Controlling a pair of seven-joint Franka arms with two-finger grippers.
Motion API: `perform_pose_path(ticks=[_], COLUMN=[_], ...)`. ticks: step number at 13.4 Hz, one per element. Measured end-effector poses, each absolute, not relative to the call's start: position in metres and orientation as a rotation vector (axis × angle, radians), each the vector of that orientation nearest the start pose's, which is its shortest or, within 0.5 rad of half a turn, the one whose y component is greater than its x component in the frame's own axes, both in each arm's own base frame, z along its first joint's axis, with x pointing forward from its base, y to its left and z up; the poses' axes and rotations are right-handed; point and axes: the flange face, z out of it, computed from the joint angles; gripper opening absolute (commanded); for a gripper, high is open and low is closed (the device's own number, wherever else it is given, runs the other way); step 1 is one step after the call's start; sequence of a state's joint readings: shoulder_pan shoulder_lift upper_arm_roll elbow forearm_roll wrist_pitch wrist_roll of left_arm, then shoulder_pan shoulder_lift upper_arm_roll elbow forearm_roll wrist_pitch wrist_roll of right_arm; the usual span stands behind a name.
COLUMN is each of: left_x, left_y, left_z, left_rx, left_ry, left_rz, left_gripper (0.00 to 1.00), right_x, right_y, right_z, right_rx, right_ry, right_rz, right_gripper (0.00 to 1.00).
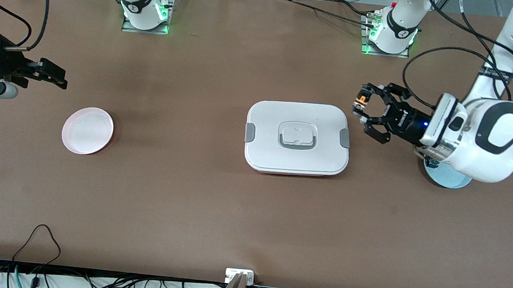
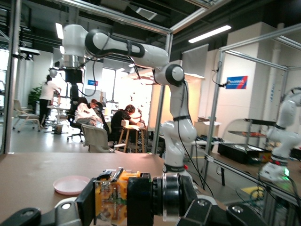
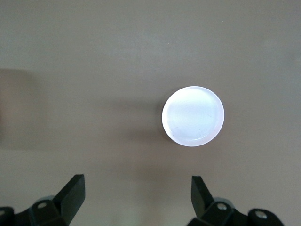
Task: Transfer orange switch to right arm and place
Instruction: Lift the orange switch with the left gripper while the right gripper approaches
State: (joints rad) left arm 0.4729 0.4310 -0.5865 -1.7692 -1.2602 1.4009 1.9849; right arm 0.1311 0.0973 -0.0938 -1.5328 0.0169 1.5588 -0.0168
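Your orange switch (image 1: pixel 361 100) is up in the air, clamped between the fingertips of the left gripper (image 1: pixel 363 110), which has closed tight on it. In the left wrist view you see its orange block (image 2: pixel 112 197) and black body pinched crosswise. The gripper points toward the right arm's end of the table and hangs just off the corner of the white lidded box (image 1: pixel 297 138), which sits mid-table.

You are in the carry before the handover: the pick looks done, the transfer not yet.

The right gripper (image 1: pixel 53 74) waits over the table's edge at its own end, fingers spread fully with nothing between them, above bare table near the pink plate (image 1: pixel 87 130).

Next, you need both grippers brought together over the table, the switch presented with a free part exposed, and the right fingers closed on it before the left lets go. A blue plate (image 1: pixel 447 176) lies under the left arm.
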Motion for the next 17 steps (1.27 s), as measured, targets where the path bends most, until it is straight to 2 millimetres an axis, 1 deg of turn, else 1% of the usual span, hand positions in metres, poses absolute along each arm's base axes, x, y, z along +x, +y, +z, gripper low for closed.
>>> perform_pose_path(ticks=[2,4,6,8,10,13,16,17], left_x=[0.567,0.546,0.527,0.514,0.506,0.505,0.505,0.505], left_y=[-0.176,-0.204,-0.227,-0.241,-0.248,-0.246,-0.244,-0.244], left_z=[0.437,0.446,0.451,0.455,0.456,0.451,0.450,0.450], left_rx=[1.004,1.057,1.106,1.146,1.159,1.169,1.172,1.172], left_ry=[-1.200,-1.189,-1.174,-1.187,-1.183,-1.172,-1.169,-1.169], left_rz=[0.871,0.894,0.916,0.929,0.931,0.928,0.928,0.928], left_gripper=[0.00,0.00,0.00,0.00,0.00,0.00,0.00,0.00], right_x=[0.581,0.581,0.579,0.573,0.567,0.563,0.558,0.557], right_y=[0.026,0.027,0.036,0.049,0.060,0.080,0.109,0.115], right_z=[0.586,0.588,0.589,0.586,0.584,0.581,0.580,0.580], right_rx=[-3.131,-3.124,-3.041,-2.923,-2.814,-2.636,-2.446,-2.404], right_ry=[-0.084,-0.084,-0.081,-0.081,-0.084,-0.100,-0.141,-0.153], right_rz=[0.111,0.104,0.114,0.193,0.256,0.337,0.422,0.447], right_gripper=[1.00,1.00,1.00,1.00,1.00,1.00,1.00,1.00])
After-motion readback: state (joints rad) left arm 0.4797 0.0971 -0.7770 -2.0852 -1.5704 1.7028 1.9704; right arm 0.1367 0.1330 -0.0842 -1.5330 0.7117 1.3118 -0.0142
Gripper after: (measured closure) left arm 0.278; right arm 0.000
